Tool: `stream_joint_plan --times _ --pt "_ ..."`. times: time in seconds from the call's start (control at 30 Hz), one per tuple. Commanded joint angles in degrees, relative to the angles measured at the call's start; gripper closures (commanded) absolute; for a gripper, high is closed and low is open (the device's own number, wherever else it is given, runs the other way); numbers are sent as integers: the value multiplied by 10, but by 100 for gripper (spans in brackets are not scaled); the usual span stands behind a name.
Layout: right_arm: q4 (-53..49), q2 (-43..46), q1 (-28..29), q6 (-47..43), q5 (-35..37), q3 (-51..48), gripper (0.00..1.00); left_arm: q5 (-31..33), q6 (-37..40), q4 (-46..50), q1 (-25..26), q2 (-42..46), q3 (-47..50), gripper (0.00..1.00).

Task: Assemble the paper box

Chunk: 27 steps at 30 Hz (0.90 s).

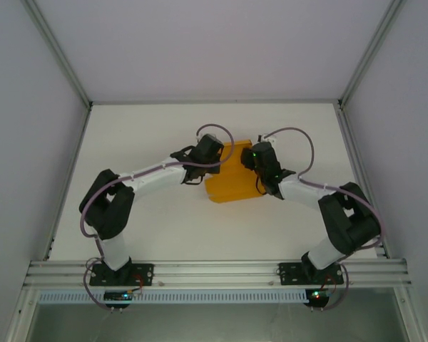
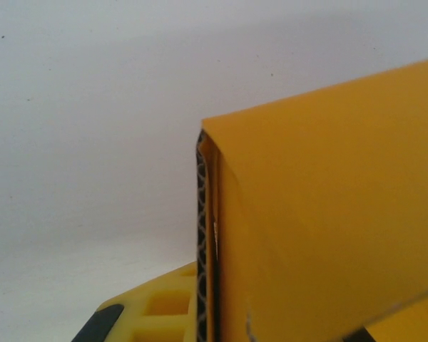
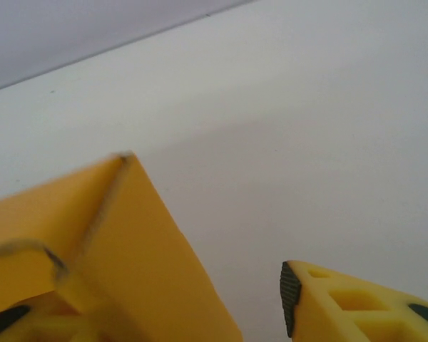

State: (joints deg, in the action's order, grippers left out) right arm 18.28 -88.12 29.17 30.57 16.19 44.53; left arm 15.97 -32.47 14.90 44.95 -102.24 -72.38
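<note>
Top external view: an orange-yellow thin-card paper box sits on the white table, the left gripper pinched shut on its folded wall, the right gripper parted at its other side, holding nothing.

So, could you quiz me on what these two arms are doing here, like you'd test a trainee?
1. True or false: the left gripper is shut on an edge of the paper box.
2. Which one has its jaws open? A) the left one B) the right gripper
3. Fill in: the box's card is coloured ___.
Key: 1 true; 2 B; 3 orange-yellow.
</note>
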Motion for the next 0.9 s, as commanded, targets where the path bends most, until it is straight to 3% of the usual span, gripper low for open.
stream_joint_plan --times 0.0,0.1,0.23,0.37,0.53,0.7,0.87 --pt "3 37 2 -36 -51 -6 41 17 -1 13 -2 4 -17 100" --pt "6 69 4 -59 -105 -27 27 23 3 14 -4 4 -14 100" --pt "-3 122 7 -65 -122 -49 22 14 2 8 -10 12 -7 100" --pt "-47 170 -1 -72 -158 -77 29 -2 12 -17 -15 28 16 100" --pt "-63 204 -54 -82 -242 -103 40 -26 56 -47 -17 40 45 100" --pt "-90 196 -83 -112 -317 -110 48 -46 75 -89 -17 30 98 100" --pt "-94 158 -86 -117 -326 -117 60 -61 79 -119 -16 8 116 100"
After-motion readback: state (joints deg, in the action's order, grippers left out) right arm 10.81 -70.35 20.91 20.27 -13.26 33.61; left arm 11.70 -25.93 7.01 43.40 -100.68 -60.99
